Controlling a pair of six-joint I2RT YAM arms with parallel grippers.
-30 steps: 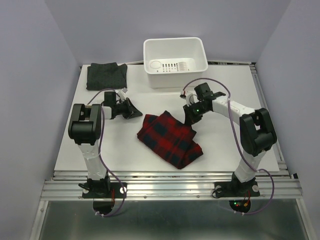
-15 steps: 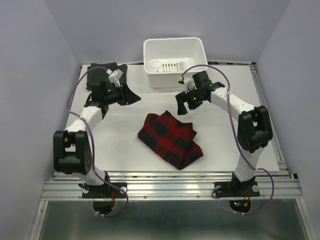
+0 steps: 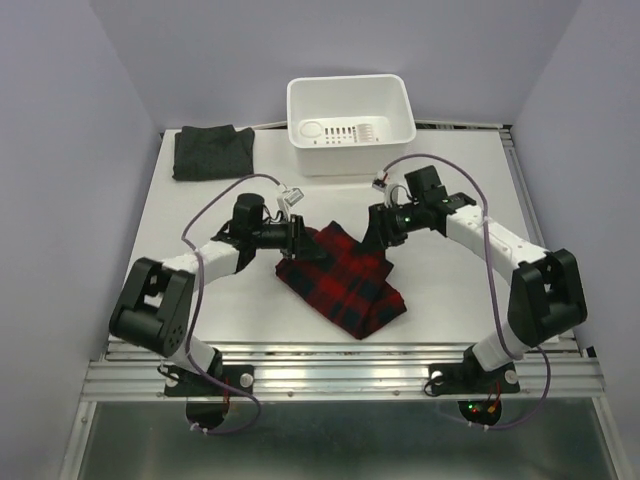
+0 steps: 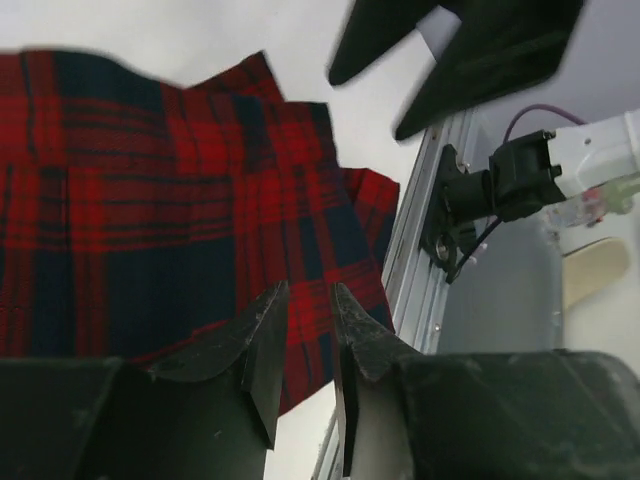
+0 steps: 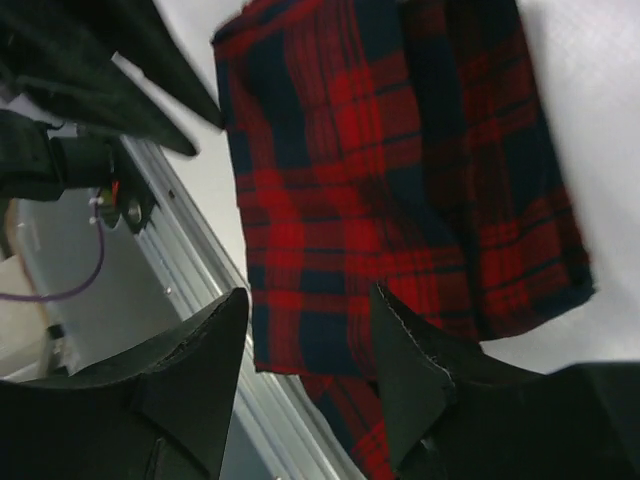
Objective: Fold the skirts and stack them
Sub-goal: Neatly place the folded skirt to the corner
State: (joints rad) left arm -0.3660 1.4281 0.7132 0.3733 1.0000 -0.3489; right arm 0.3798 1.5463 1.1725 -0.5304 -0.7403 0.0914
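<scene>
The red-and-navy plaid skirt (image 3: 342, 279) lies folded mid-table; it also shows in the left wrist view (image 4: 150, 210) and the right wrist view (image 5: 400, 170). The dark grey skirt (image 3: 211, 152) lies folded at the back left corner. My left gripper (image 3: 301, 240) hovers at the plaid skirt's far left corner. Its jaws (image 4: 308, 290) stand only a narrow gap apart with nothing between them. My right gripper (image 3: 377, 233) hovers at the skirt's far right edge. Its jaws (image 5: 310, 295) are about half open and empty above the cloth.
A white plastic tub (image 3: 351, 141) stands at the back centre of the white table (image 3: 450, 290). A metal rail (image 3: 340, 352) runs along the near edge. The two grippers face each other across the plaid skirt's far corner.
My left arm swung from the grey skirt at back left to the plaid skirt's left corner, its jaws opening slightly. My right gripper rose over the skirt's far right edge.
</scene>
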